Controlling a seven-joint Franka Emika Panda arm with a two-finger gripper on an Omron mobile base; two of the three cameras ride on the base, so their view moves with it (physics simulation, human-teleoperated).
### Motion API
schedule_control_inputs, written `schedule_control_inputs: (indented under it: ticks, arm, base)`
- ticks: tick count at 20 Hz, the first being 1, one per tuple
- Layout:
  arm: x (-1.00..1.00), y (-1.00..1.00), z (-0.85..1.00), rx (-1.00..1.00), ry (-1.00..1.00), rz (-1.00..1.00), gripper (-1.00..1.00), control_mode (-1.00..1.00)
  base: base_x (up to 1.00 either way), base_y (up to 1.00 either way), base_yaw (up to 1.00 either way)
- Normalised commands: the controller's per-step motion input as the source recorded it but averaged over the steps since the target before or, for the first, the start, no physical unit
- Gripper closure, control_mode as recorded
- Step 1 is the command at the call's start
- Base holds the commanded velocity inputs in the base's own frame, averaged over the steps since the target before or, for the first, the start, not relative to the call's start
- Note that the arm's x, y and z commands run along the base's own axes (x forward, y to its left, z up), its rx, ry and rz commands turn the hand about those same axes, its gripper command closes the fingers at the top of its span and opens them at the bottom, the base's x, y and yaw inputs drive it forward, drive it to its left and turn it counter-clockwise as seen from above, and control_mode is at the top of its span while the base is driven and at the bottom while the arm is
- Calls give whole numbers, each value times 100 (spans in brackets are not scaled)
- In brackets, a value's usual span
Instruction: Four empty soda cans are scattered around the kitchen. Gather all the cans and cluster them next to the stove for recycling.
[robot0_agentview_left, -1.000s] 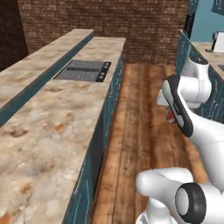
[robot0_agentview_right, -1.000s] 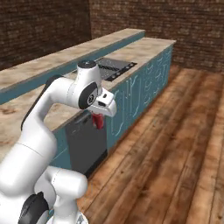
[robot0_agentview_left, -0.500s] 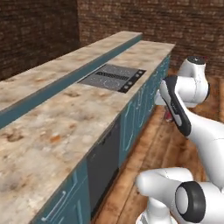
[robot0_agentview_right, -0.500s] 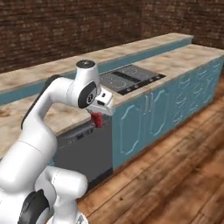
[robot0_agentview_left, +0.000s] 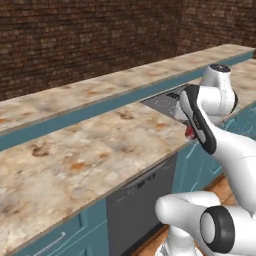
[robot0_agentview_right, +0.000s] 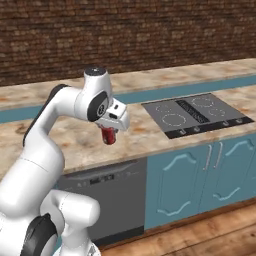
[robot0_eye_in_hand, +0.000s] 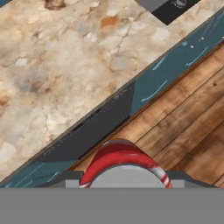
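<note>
— Now, where is the soda can (robot0_agentview_right: 108, 135) being kept?
— It is being gripped in the closed jaws, beside the counter (robot0_agentview_right: 150, 131) edge, left of the stove (robot0_agentview_right: 197, 113).
— Is any lettering being shown?
— None can be read.

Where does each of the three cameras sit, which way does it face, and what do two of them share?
Left base view: behind the arm's left, facing along the counter; white arm lower right, soda can peeking out.
Right base view: behind its right, facing the stove; arm lower left, gripper shut on the can.
Hand view: on the hand, looking down past the can at the counter edge and wood floor.
Shared: both base views show counter, stove, can.
</note>
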Motion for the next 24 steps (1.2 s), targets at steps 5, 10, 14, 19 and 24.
schedule_control_inputs:
  ticks: [5,10,14,19,24]
  arm:
    - [0,0,0,0,0,0,100,100]
    - [0,0,0,0,0,0,100,100]
    - [0,0,0,0,0,0,100,100]
    - [0,0,0,0,0,0,100,100]
    - [0,0,0,0,0,0,100,100]
  base:
    - [76,-86,56]
    - [88,-64,69]
    - [50,-87,53]
    - [42,-100,36]
    - [21,-23,9]
